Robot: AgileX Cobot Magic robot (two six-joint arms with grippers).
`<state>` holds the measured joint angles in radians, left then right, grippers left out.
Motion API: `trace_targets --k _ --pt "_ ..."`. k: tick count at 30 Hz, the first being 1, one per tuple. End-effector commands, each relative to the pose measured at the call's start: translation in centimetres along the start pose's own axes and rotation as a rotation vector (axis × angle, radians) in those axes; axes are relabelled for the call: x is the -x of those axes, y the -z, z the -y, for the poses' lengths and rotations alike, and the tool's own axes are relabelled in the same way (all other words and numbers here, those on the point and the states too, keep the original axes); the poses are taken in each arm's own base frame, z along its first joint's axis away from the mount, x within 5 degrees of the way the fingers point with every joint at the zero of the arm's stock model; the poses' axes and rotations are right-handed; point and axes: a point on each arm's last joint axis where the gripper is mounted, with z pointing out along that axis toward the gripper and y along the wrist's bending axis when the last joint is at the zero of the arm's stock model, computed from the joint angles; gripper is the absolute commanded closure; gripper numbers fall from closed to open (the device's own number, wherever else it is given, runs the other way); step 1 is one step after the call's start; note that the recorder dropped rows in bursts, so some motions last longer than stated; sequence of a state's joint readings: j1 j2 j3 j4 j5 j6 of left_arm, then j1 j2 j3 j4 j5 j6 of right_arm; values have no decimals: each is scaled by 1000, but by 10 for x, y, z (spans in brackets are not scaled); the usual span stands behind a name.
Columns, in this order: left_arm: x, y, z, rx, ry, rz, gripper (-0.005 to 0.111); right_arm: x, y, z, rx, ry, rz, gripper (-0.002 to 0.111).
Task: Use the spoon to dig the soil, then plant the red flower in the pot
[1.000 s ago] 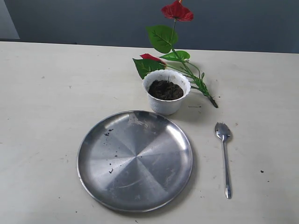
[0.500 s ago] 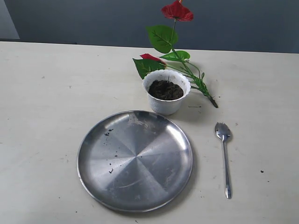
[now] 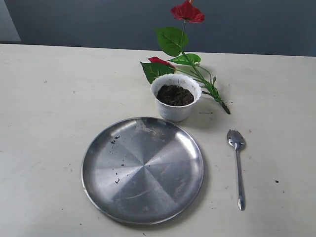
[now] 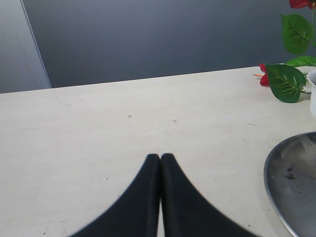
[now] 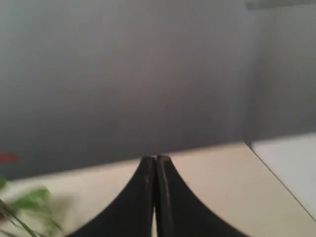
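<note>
Both my claws, left claw (image 4: 160, 159) and right claw (image 5: 155, 160), closed, empty, above bench (image 3: 49, 98). One pot (image 3: 176, 109), one spoon (image 3: 238, 165), one red flower (image 3: 187, 12), one steel plate (image 3: 142, 169).

White pot (image 3: 176, 100) of dark soil (image 3: 175, 95) stands upper centre; red flower (image 3: 183, 47) lies behind it; spoon (image 3: 237, 166) lies lower right, bowl up-frame.

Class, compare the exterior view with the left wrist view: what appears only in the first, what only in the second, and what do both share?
Only the exterior view shows the spoon and the soil in the pot. Only the left wrist view shows the left gripper, jaws pressed together over bare table. Both show the red flower with its green leaves, the steel plate, the pot's rim and the table.
</note>
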<state>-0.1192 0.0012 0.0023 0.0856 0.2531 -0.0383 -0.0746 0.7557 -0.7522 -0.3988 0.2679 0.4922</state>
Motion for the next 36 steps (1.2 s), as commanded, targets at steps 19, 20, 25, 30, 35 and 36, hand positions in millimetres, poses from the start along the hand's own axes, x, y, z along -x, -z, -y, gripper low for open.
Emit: trace_targets --k 19,20,25,30,35,36 --pt "2 0 0 -6 5 17 106 -159 -127 -127 322 177 -1152 109" --pt "2 0 0 -6 5 17 106 -166 -128 -132 314 191 -1164 109" --pt "2 0 0 -6 5 17 106 -188 -129 -142 307 257 -1218 106" --pt "2 0 0 -6 5 17 106 -194 -132 -142 298 269 -1230 71" --pt "2 0 0 -6 5 17 106 -200 -137 -135 185 276 -1236 68" --pt "2 0 0 -6 5 17 106 -205 -139 -133 159 291 -1250 68"
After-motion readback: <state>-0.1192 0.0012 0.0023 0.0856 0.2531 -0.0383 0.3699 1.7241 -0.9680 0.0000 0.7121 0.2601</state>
